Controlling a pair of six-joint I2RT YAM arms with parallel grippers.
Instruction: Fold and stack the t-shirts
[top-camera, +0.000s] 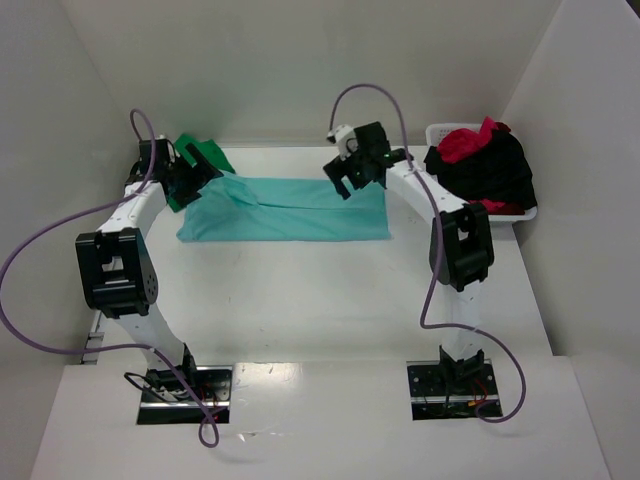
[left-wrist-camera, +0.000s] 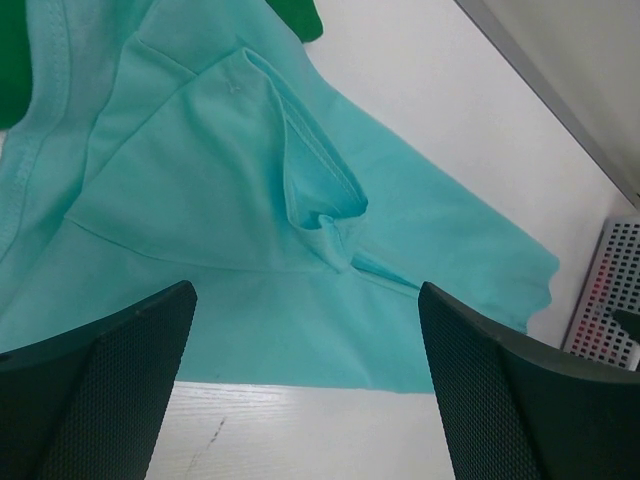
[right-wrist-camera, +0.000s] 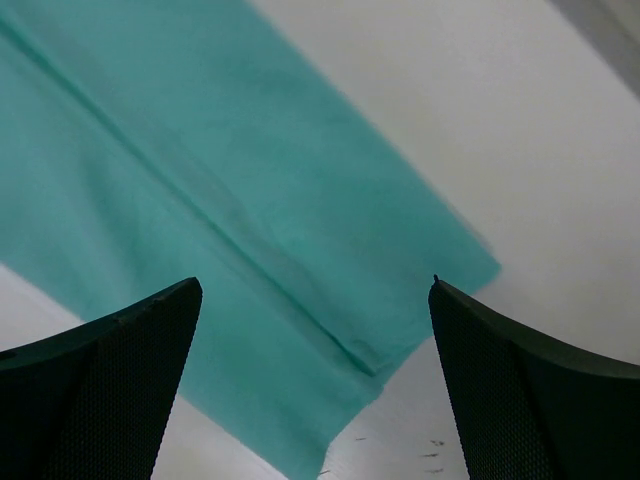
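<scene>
A light teal t-shirt (top-camera: 285, 209) lies folded into a long band across the far middle of the table. A dark green t-shirt (top-camera: 203, 155) lies folded at the far left, partly under it. My left gripper (top-camera: 190, 185) hangs open and empty over the teal shirt's left end, where a folded sleeve (left-wrist-camera: 310, 190) shows. My right gripper (top-camera: 345, 180) hangs open and empty over the shirt's right end, above its folded hem corner (right-wrist-camera: 370, 360). Red (top-camera: 470, 140) and black (top-camera: 490, 170) shirts are piled in the basket.
A white plastic basket (top-camera: 520, 212) stands at the far right against the wall; its mesh side shows in the left wrist view (left-wrist-camera: 605, 290). White walls close in the table on three sides. Purple cables loop from both arms.
</scene>
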